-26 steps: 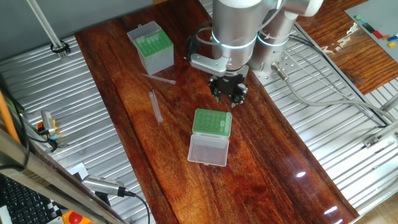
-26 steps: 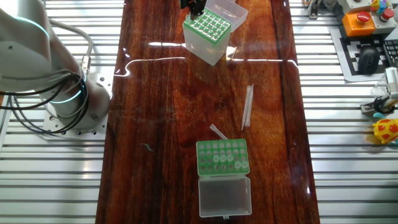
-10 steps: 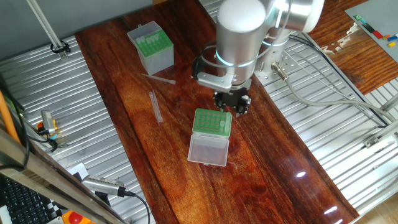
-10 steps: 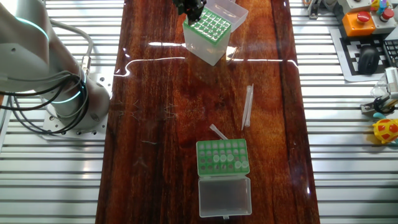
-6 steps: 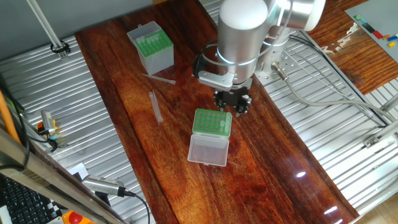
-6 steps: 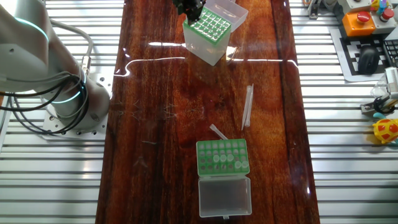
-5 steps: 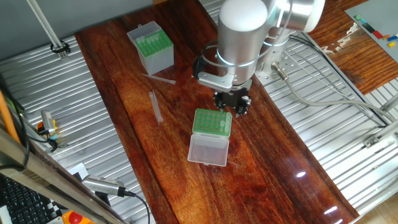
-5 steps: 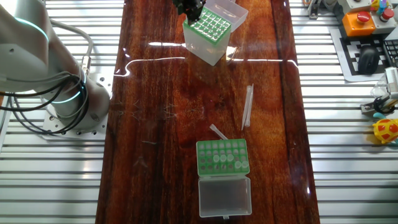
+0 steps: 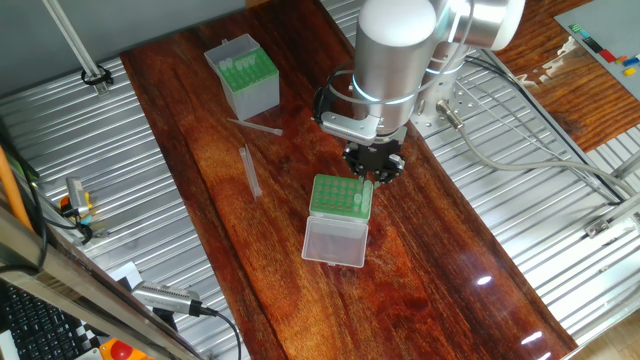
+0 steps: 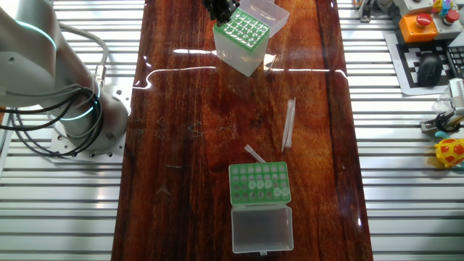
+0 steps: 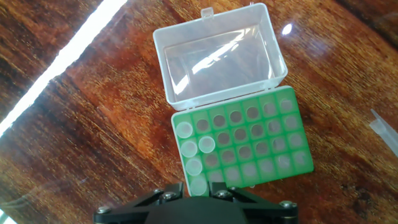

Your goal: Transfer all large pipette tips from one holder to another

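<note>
The tall green holder (image 9: 340,196) lies mid-table with its clear lid (image 9: 335,241) open flat. In the hand view the holder (image 11: 261,146) carries several large pipette tips (image 11: 187,148) along its left columns. My gripper (image 9: 372,168) hangs open just above the holder's edge nearest the arm's base. Its fingers straddle the nearest tip (image 11: 198,184) without touching it, and the gripper (image 11: 198,188) holds nothing. The other translucent box (image 9: 243,75) stands far left with a few tips in its green insert (image 10: 259,183). The gripper (image 10: 221,7) shows at the top edge of the other fixed view.
Two loose tips lie on the wood between the racks: one long tip (image 9: 250,171) and one short tip (image 9: 256,127). These are also the long tip (image 10: 288,124) and the short tip (image 10: 254,154). Ribbed metal panels flank the wooden board. The arm's base (image 10: 87,109) and cables sit beside it.
The gripper has come slightly lower at the tall green holder's edge nearest the arm's base. The racks and loose tips have not moved.
</note>
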{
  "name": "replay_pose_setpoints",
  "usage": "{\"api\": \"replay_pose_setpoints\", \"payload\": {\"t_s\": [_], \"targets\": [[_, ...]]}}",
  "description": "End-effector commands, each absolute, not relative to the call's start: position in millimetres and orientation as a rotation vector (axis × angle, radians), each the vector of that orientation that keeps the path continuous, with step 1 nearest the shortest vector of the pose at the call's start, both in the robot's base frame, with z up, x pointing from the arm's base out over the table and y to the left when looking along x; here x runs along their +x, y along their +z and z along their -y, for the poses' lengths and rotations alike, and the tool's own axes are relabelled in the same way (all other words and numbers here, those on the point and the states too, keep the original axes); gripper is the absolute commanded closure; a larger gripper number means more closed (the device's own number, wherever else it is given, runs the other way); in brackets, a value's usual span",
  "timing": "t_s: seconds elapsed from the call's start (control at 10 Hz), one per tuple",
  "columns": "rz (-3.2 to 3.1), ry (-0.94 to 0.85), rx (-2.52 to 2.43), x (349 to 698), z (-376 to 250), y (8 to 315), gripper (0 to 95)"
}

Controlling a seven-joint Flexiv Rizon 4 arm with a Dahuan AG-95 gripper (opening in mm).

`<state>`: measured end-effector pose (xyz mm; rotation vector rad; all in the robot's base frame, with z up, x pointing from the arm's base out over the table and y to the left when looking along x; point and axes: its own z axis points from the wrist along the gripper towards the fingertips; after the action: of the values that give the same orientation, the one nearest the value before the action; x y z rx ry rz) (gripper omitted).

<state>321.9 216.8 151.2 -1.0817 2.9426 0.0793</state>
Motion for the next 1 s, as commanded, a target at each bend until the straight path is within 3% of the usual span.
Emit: {"api": "replay_pose_setpoints", "payload": {"t_s": [0.1, 0.3, 0.4, 0.6, 1.0], "targets": [[-2.942, 0.077, -1.081, 323.2, -217.3, 150.6, 76.0], [-2.942, 0.075, -1.077, 324.2, -217.5, 150.1, 76.0], [-2.939, 0.078, -1.074, 325.8, -218.0, 151.1, 95.0], [-2.942, 0.091, -1.068, 330.2, -219.0, 156.3, 95.0], [-2.940, 0.117, -1.073, 335.7, -219.0, 203.3, 95.0]]}}
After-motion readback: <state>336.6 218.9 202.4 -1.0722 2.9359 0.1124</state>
